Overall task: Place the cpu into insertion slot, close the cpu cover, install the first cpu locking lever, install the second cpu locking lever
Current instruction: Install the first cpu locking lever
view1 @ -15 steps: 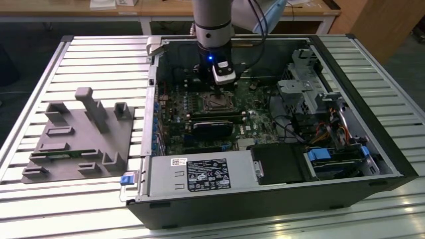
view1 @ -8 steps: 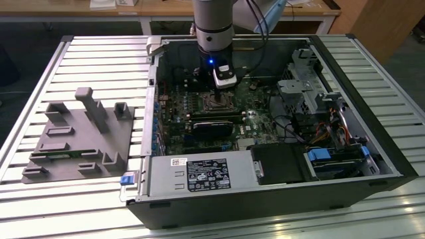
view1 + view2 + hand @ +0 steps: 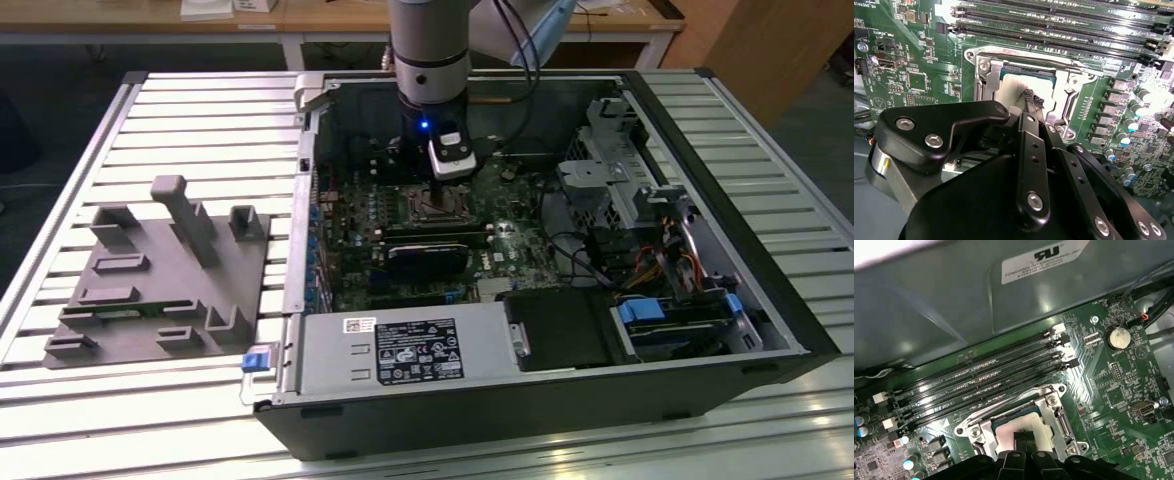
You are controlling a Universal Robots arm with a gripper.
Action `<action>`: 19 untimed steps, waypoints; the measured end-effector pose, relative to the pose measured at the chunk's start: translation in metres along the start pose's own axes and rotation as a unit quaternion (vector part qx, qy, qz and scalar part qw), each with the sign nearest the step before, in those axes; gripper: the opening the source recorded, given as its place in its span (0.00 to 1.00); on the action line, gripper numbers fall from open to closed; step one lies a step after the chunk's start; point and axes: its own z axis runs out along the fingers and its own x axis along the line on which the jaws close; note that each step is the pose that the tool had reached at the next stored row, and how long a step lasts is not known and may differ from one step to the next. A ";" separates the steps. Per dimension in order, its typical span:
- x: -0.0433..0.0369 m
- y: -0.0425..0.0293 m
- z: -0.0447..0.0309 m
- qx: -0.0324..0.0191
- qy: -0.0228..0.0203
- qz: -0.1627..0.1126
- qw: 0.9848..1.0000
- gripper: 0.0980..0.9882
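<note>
The insertion slot [image 3: 434,207] sits mid-motherboard inside the open computer case. The cpu [image 3: 1008,89] lies flat in it, its pale metal top showing through the window of the cpu cover [image 3: 985,80], which is lying down over the socket. In the first wrist view the cpu [image 3: 1004,434] and the cover's silver frame [image 3: 1053,412] appear again. My gripper [image 3: 1032,100] hangs straight above the socket with its dark fingertips together, touching or just over the chip's top. A thin metal lever [image 3: 1054,61] runs along the socket edge beside the memory slots.
Several long black memory slots [image 3: 979,382] lie right next to the socket, with the case wall [image 3: 929,315] behind them. A long black card [image 3: 427,255], a power supply [image 3: 400,350] and drive bays [image 3: 667,315] fill the case. A grey fixture [image 3: 160,270] lies on the slatted table.
</note>
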 end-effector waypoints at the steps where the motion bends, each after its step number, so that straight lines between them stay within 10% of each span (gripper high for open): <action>1: 0.0000 0.0000 0.0000 0.000 0.000 0.000 1.000 0.01; 19: -0.0017 0.0008 -0.0180 0.001 0.000 0.000 1.000 0.01</action>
